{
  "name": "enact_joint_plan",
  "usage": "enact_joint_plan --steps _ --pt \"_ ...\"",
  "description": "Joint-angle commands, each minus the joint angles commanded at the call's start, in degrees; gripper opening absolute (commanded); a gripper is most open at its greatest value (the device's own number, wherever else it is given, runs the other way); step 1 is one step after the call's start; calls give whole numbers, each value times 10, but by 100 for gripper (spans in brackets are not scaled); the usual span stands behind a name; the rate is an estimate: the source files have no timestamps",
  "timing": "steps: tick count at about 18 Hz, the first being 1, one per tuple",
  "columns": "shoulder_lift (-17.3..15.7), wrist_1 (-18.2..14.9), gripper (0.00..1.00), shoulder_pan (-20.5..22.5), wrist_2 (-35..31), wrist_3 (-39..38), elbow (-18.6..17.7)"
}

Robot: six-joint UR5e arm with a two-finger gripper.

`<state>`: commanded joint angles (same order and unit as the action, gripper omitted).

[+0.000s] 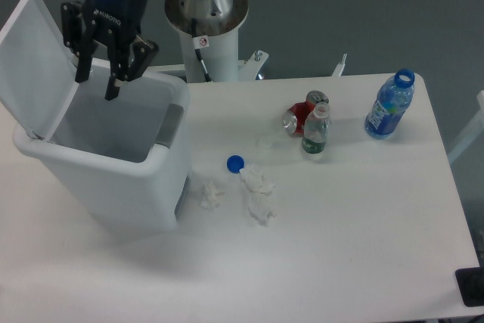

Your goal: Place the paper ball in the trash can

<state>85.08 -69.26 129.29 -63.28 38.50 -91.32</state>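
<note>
My gripper (97, 87) hangs over the open mouth of the white trash can (144, 179), near its back edge, with its two fingers spread apart and nothing between them. The can's flat lid (34, 58) stands swung up on the left. The paper ball that the gripper carried is out of sight; the can's inside shows only grey wall. Other crumpled white paper wads lie on the table right of the can: a small one (206, 191) and a larger cluster (258, 193).
A blue bottle cap (235, 163) lies beside the wads. Further right stand a small green bottle (315, 131), a crushed red can (301, 115) and a blue water bottle (390, 105). The robot's white base column (204, 24) rises behind the table.
</note>
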Motion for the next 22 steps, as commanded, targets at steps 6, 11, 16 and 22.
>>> enact_joint_plan --steps 6,11,16,22 --pt "2 4 92 44 -3 25 1" --pt "2 14 100 83 -17 55 1" --pt "18 22 100 111 -94 78 1" --pt "45 22 100 132 -158 202 1"
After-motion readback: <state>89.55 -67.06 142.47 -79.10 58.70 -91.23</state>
